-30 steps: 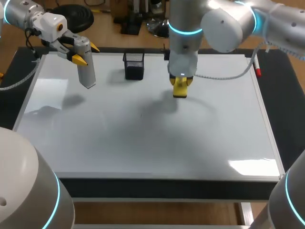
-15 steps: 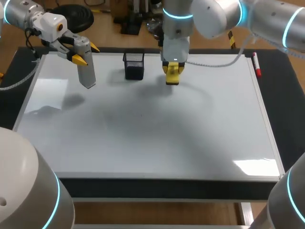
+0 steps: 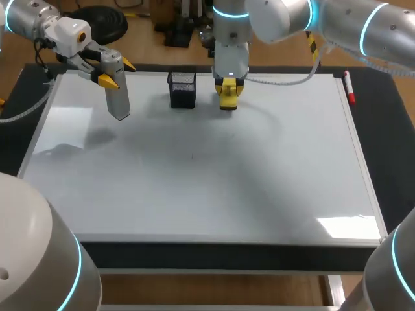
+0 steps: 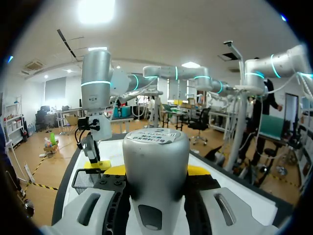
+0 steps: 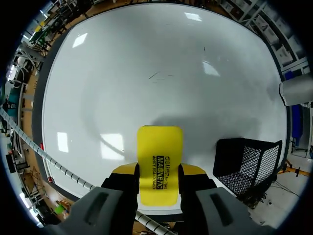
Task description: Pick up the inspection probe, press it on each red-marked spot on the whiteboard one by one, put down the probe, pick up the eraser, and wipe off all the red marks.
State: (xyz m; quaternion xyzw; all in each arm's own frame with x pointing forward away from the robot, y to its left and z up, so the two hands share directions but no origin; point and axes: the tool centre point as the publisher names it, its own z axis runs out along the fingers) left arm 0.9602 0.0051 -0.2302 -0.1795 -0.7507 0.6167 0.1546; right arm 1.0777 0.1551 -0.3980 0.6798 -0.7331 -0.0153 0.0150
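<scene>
At the far left corner of the whiteboard (image 3: pixel 194 188), my left pincer (image 3: pixel 117 72) is clenched around the inspection probe (image 3: pixel 118 100). The grey probe hangs tip-down, clear of the board, with its shadow on the white surface underneath. My left wrist view shows both yellow tips pressed against the probe's sides.

Further right, a black mesh basket (image 3: pixel 183 89) stands on the board near its far edge. Just beside the basket, my right pincer (image 5: pixel 159 172) comes straight down, grasping the yellow eraser (image 3: pixel 227 98) between its fingers. The eraser sits low over the board, but I cannot tell whether it touches. From my right wrist, the basket stands close beside the eraser.

At the board's right edge a red marker (image 3: pixel 350 91) lies by the frame, and the dark worktop (image 3: pixel 392 149) lies beyond it.
</scene>
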